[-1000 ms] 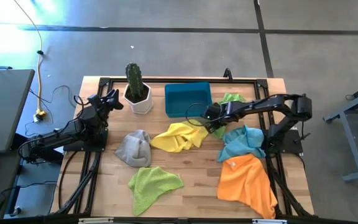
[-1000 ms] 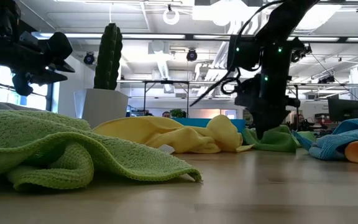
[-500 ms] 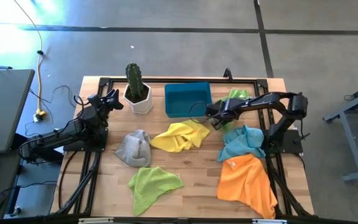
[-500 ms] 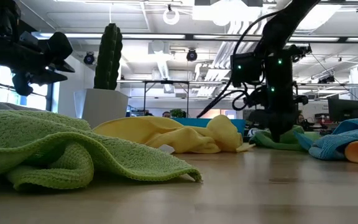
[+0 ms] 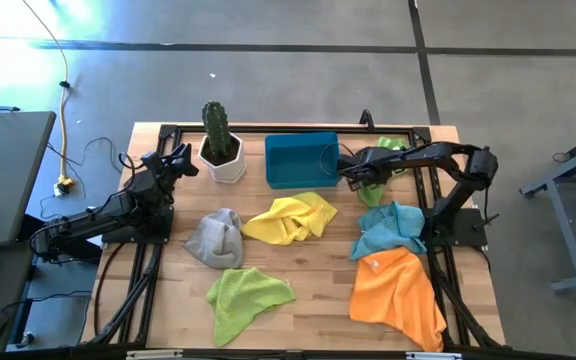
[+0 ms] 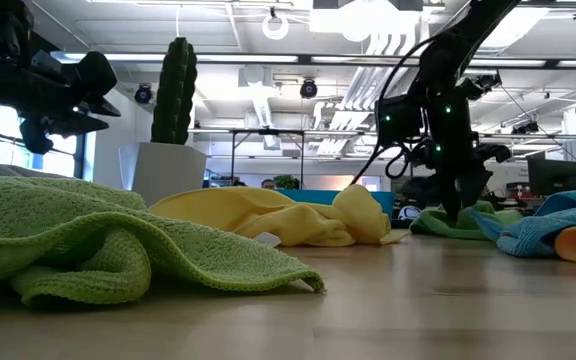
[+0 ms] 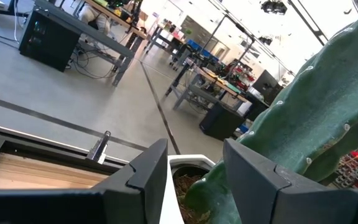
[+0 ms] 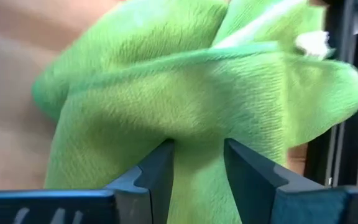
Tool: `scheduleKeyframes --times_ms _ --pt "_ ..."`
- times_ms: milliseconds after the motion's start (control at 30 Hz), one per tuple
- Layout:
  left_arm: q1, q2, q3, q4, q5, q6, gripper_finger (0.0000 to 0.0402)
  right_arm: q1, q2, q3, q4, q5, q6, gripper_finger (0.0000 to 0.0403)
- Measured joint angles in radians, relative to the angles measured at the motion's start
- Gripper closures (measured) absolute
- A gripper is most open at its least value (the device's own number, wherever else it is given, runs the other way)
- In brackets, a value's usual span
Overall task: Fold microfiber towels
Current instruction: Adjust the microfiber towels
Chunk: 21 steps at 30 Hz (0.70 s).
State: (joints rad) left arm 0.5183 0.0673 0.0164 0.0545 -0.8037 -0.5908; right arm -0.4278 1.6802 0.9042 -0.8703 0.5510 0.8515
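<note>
Right fingers (image 8: 194, 165) apart over lime green towel (image 8: 191, 106); left fingers (image 7: 194, 171) apart, empty.

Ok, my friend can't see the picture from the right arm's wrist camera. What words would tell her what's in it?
The right gripper has its two dark fingers apart over a fuzzy lime green towel, which fills nearly the whole picture. A dark metal frame bar shows at one edge.

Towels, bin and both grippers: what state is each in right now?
Green towel at the back: bunched, under right gripper's parted fingers.
Front green towel: crumpled, unfolded.
Yellow towel: crumpled.
Grey towel: bunched.
Light blue towel: crumpled.
Orange towel: spread loosely, unfolded.
Blue bin: upright, empty.
Left gripper: open, empty, by the cactus.
</note>
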Motion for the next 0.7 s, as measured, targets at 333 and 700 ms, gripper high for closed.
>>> scheduleKeyframes --times_ms 333,700 --pt "0.000 0.000 0.000 0.000 0.001 0.000 0.0254 0.035 -0.015 0.092 -0.023 -0.062 -0.091 0.0270" --pt "0.000 0.000 0.000 0.001 0.001 0.000 0.0254 0.231 -0.045 0.147 -0.179 -0.551 -0.266 0.0270"
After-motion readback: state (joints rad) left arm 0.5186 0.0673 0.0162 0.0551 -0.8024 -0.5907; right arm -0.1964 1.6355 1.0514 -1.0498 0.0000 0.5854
